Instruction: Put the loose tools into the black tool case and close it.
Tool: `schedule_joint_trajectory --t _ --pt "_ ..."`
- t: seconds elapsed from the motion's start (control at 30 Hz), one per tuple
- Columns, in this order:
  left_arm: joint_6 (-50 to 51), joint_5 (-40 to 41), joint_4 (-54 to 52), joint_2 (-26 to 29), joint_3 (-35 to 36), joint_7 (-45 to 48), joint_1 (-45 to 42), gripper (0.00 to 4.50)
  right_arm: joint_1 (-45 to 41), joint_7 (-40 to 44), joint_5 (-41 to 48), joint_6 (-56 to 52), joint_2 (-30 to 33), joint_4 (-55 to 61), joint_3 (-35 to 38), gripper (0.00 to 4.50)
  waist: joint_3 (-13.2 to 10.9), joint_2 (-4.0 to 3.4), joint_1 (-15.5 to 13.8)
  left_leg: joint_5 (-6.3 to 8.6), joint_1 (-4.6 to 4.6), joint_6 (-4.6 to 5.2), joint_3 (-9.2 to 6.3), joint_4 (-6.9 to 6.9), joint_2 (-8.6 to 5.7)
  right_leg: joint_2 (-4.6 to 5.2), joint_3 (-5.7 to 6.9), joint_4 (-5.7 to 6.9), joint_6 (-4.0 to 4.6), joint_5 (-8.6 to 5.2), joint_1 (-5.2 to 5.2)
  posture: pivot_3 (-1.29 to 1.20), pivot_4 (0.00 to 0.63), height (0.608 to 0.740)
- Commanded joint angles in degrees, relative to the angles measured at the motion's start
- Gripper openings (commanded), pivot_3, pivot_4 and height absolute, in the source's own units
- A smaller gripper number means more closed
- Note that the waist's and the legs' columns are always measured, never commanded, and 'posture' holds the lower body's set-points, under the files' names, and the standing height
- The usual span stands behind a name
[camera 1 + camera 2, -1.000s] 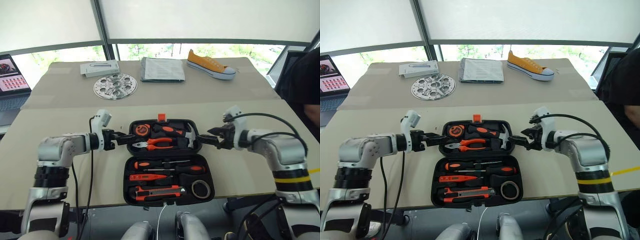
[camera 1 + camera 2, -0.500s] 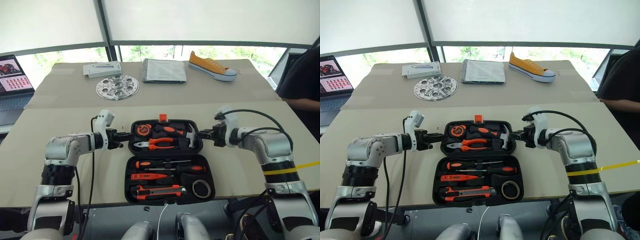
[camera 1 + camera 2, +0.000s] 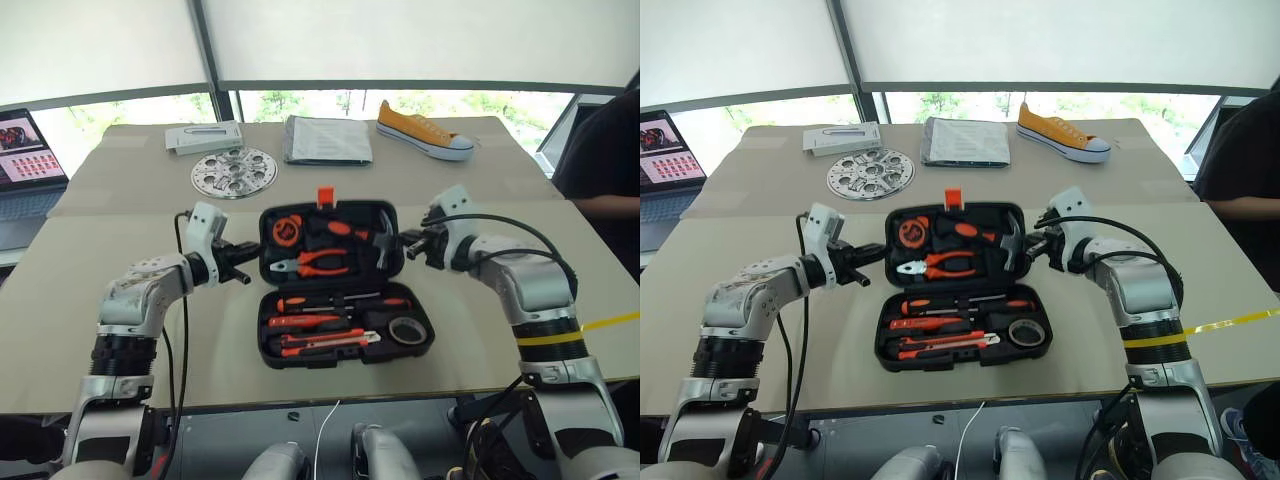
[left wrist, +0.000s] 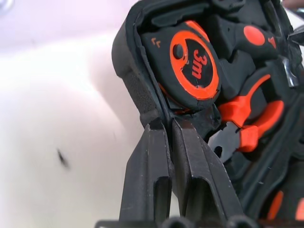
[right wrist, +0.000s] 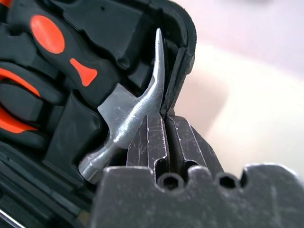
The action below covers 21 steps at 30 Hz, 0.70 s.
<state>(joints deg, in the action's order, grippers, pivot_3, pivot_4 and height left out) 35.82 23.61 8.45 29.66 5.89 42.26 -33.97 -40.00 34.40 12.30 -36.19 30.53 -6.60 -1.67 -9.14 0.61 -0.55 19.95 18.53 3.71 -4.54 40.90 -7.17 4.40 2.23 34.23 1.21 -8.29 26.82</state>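
The black tool case (image 3: 268,345) lies open on the table in front of me. Its far half (image 3: 268,232) is tilted up, with pliers, a hammer and a round tape measure in it. My left gripper (image 3: 252,266) is shut on that half's left rim (image 4: 137,90). My right gripper (image 3: 408,243) is shut on its right rim (image 5: 187,42), beside the hammer head. The near half holds the loose tools in its recesses: two long screwdrivers (image 3: 345,300), a small orange screwdriver (image 3: 300,321), a utility knife (image 3: 322,345) and a dark tape roll (image 3: 405,330).
A perforated metal disc (image 3: 233,172), a white box (image 3: 203,136), a grey folded packet (image 3: 327,140) and a yellow shoe (image 3: 425,130) lie along the far side of the table. A laptop (image 3: 25,150) stands at the far left. A person (image 3: 605,150) sits at the right.
Both grippers went from open to shut on the side rims of the case's far half, then lifted. That half rose from lying flat to tilted up.
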Motion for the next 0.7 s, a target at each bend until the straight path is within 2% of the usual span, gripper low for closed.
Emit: schedule_joint_trajectory --t 0.03,0.33,0.43,0.5,0.57,0.63,0.67,0.7 --pt "-9.5 -1.5 -4.0 -0.8 0.3 0.6 -2.2 0.03 -1.4 -0.9 -3.8 13.1 0.0 4.6 -0.4 0.02 0.0 0.00 0.2 -0.03 0.05 0.05 0.03 -0.02 0.00 0.00 0.02 -0.01 0.00 0.00 0.06 0.00 0.150 0.740" --pt "-32.2 -14.2 -5.1 0.4 -5.8 0.5 8.6 0.03 11.8 -1.9 -10.0 29.0 -0.4 4.4 -2.0 0.02 0.0 -0.03 0.8 -0.04 0.21 0.06 0.13 -0.03 -0.04 -0.05 0.18 -0.06 0.00 0.00 0.24 0.00 0.150 0.740" --pt "-35.5 -15.8 -6.3 0.4 -5.5 -0.7 11.8 0.03 17.1 -1.9 -11.3 33.4 0.2 6.7 -1.7 0.02 0.1 -0.08 0.6 -0.02 -0.34 0.03 0.12 -0.18 0.00 -0.08 0.10 -0.12 0.00 0.00 -0.27 0.00 0.150 0.740" --pt "-35.0 -15.3 -8.2 0.3 -4.4 -1.5 13.8 0.03 20.9 -0.4 -10.4 35.1 1.3 9.8 -0.7 0.02 0.1 -0.09 0.3 0.22 -0.63 -0.39 0.10 -0.21 0.01 -0.08 -0.05 -0.13 -0.02 -0.02 -0.57 0.00 0.150 0.740" --pt "-32.4 -13.5 -11.6 0.5 -2.9 -2.0 16.4 0.00 24.8 1.3 -8.5 35.3 2.9 14.2 1.0 0.71 0.1 -0.08 0.1 0.22 -0.65 -0.38 0.09 -0.20 0.02 -0.08 -0.21 -0.11 -0.05 -0.03 -0.59 0.00 0.150 0.740" --pt "-29.1 -10.9 -16.0 1.5 -0.8 -1.9 19.2 0.71 27.8 2.9 -4.8 32.1 4.7 19.8 4.2 1.30 0.1 -0.09 0.1 0.22 -0.64 -0.37 0.10 -0.20 0.06 -0.11 -0.25 -0.09 -0.05 -0.04 -0.55 0.00 0.150 0.740" --pt "-26.3 -8.9 -18.8 2.5 0.9 -1.7 20.5 0.91 28.6 3.4 -2.2 29.0 5.9 22.8 6.7 1.63 0.1 -0.10 0.1 0.22 -0.59 -0.37 0.10 -0.21 0.07 -0.11 -0.26 -0.09 -0.05 -0.04 -0.51 0.00 0.150 0.740" --pt "-21.4 -4.9 -22.2 4.5 3.6 -0.5 22.1 1.30 29.6 5.3 2.2 24.3 8.4 26.0 10.3 1.98 0.1 -0.10 0.2 0.22 -0.55 -0.35 0.10 -0.20 0.09 -0.12 -0.27 -0.08 -0.05 -0.04 -0.46 0.00 0.150 0.740"
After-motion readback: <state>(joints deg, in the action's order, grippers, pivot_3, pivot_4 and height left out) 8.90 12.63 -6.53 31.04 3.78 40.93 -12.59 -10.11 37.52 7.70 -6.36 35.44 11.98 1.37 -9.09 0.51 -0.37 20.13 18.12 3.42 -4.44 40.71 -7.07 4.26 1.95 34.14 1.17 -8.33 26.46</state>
